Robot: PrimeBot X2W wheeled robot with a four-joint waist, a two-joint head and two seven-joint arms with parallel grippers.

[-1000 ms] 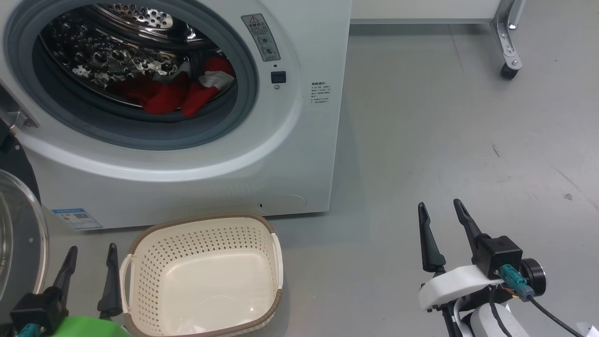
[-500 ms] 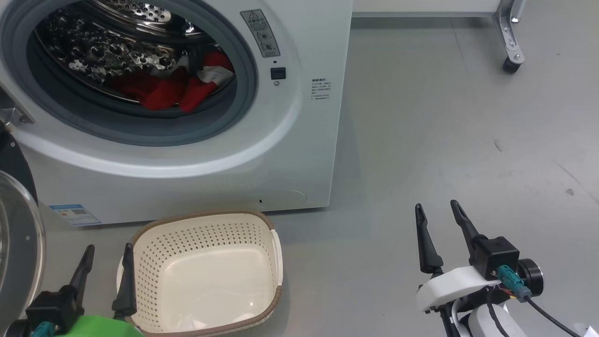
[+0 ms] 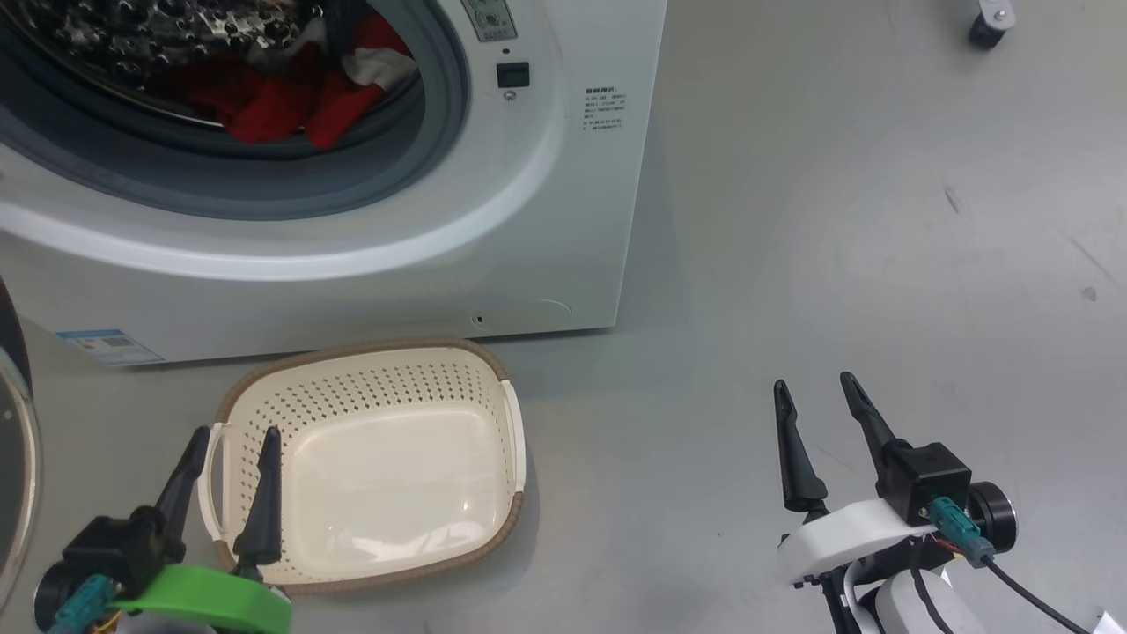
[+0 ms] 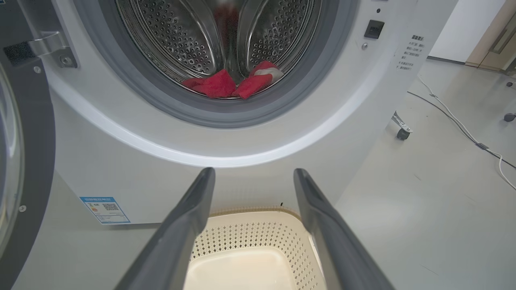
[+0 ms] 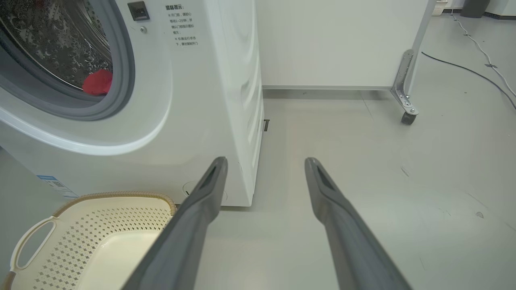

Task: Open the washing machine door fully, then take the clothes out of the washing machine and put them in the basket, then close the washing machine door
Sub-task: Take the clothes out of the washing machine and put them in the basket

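The white washing machine (image 3: 493, 238) stands with its round opening uncovered. Red clothes (image 3: 282, 101) with a white patch lie at the front of the steel drum; they appear as red clothes (image 4: 225, 82) in the left wrist view and a red scrap (image 5: 98, 81) in the right wrist view. The washing machine door (image 4: 24, 153) is swung out to the left, and its edge (image 3: 13, 458) shows in the head view. The cream basket (image 3: 370, 352) sits empty on the floor before the machine. My left gripper (image 3: 231, 434) hangs open over the basket's left handle. My right gripper (image 3: 814, 385) is open above bare floor to the right.
Grey floor (image 3: 836, 220) spreads to the right of the machine. A white panel on a castor leg (image 5: 407, 117) stands behind, and cables (image 4: 455, 121) run across the floor at the far right.
The camera has tilted downward, so the machine and basket sit higher in the head view. My left gripper has moved right and down, over the basket's left handle. The right gripper has hardly moved.
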